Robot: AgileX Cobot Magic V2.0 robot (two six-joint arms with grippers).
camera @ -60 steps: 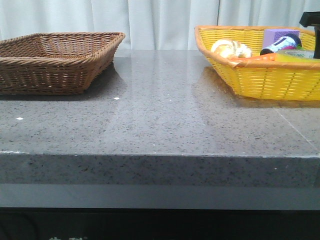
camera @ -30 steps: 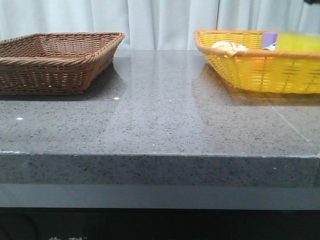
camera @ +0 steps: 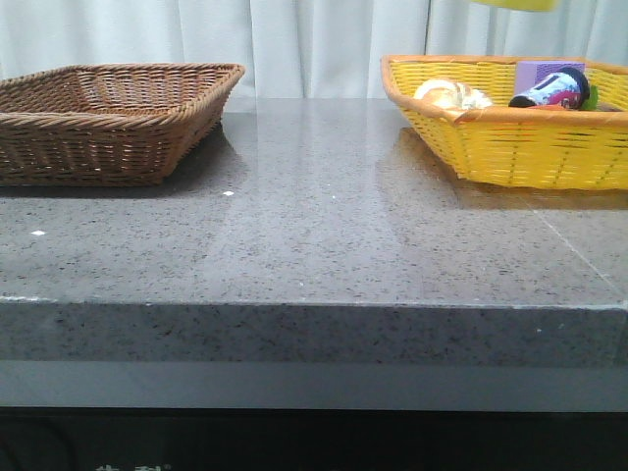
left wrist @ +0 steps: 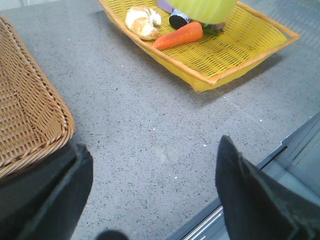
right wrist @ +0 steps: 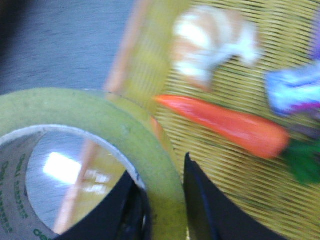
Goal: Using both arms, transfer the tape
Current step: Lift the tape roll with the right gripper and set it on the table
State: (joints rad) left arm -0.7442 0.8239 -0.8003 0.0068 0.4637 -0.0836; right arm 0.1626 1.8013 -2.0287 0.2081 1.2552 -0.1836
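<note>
The tape [right wrist: 75,107], a yellow-green roll with dark print inside its core, hangs in the air over the yellow basket [camera: 510,147]. My right gripper [right wrist: 159,169] is shut on the roll's wall, one finger inside the core and one outside. In the front view only the roll's lower edge [camera: 515,4] shows at the top border; the right arm itself is out of that view. From the left wrist the tape [left wrist: 205,9] appears above the basket's far end. My left gripper [left wrist: 152,145] is open wide over the bare grey table, between the two baskets, holding nothing.
A brown wicker basket [camera: 108,118] stands at the table's left. The yellow basket holds a bread roll [camera: 451,95], a carrot [left wrist: 179,35], a purple box [camera: 549,71] and a dark bottle [camera: 554,91]. The table's front edge [camera: 314,306] is near.
The tape has risen out of the yellow basket, from lying among the items to the top border of the front view. The basket shook and has settled again.
</note>
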